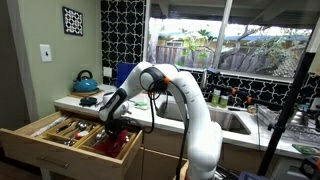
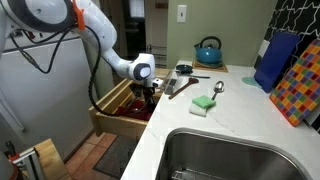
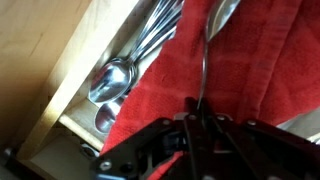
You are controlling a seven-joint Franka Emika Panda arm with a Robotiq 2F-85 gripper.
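My gripper reaches down into an open wooden drawer, seen in both exterior views. Its fingers are shut on the thin silver handle of a utensil, which runs up over a red cloth to a bowl-shaped end at the top edge. The cloth lines the drawer compartment under the gripper. Several silver spoons lie in the neighbouring wooden compartment, just left of the cloth. In an exterior view the gripper hangs over the drawer beside the counter edge.
A teal kettle stands on the white counter. A green sponge, a spoon and dark utensils lie near the sink. A blue board and a chequered board lean at the wall.
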